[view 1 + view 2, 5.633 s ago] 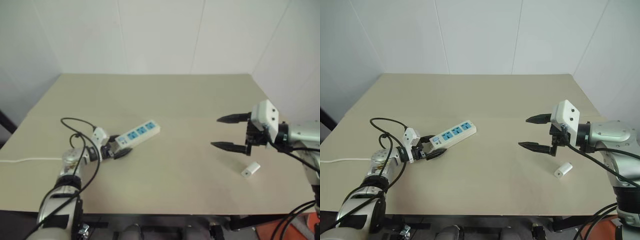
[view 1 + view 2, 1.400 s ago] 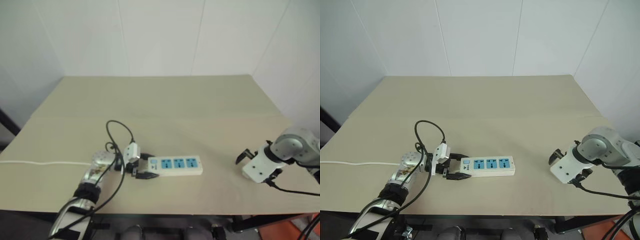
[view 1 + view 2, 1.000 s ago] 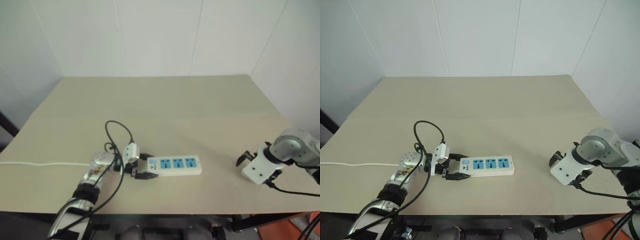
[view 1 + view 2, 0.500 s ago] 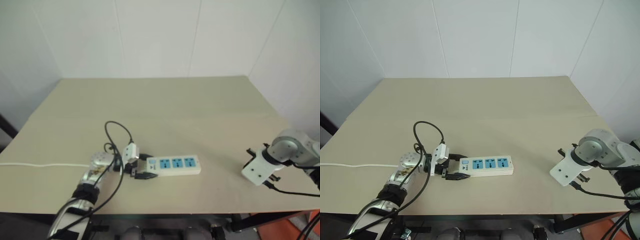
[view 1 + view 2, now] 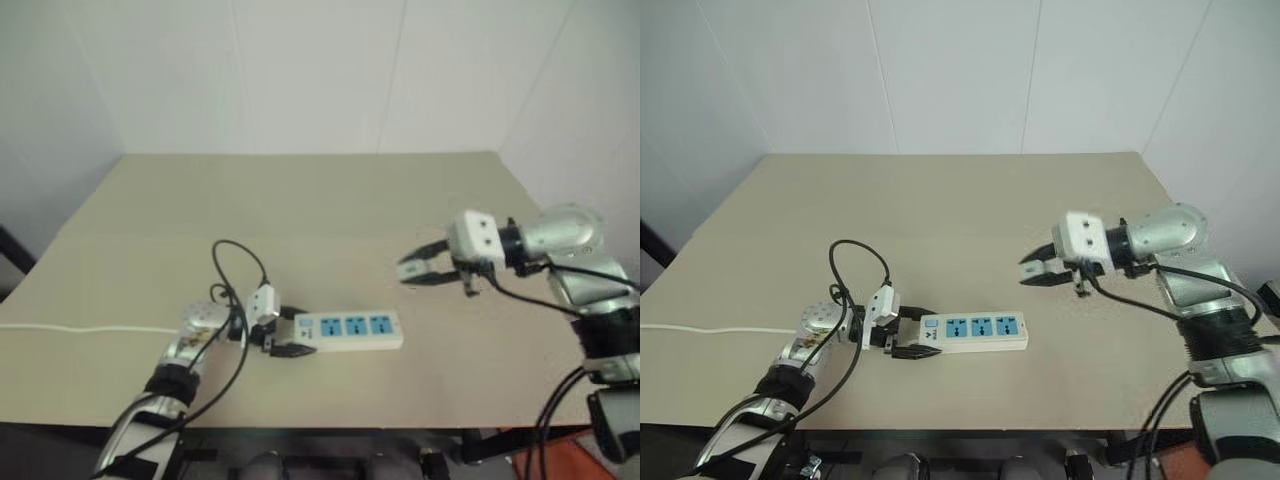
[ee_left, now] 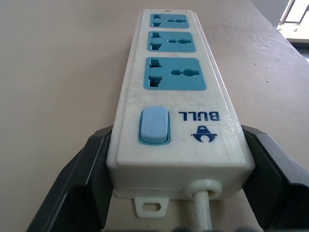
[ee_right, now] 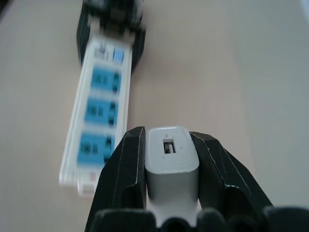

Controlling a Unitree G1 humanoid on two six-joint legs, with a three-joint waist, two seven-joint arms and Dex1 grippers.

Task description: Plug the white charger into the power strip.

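The power strip point(image 5: 350, 330) lies flat on the beige table point(image 5: 300, 210), its three blue sockets facing up. My left gripper point(image 5: 285, 332) is shut on its switch-and-cord end, and in the left wrist view black fingers point(image 6: 82, 179) flank the strip point(image 6: 176, 96) on both sides. My right gripper point(image 5: 1032, 275) hovers above the table, right of the strip and pointing toward it. It is shut on the white charger point(image 7: 171, 157), whose end with a small port faces the wrist camera. The strip point(image 7: 99, 106) lies beyond the charger.
The strip's white cord point(image 5: 80, 328) runs off the table's left edge. A black cable loop point(image 5: 235, 265) arches over my left wrist. White walls close off the far side and the right of the table.
My right gripper has risen from the table's right front area and swung left toward the strip, now level with the charger between its fingers. The left gripper and strip have moved right and nearer the table's front edge.
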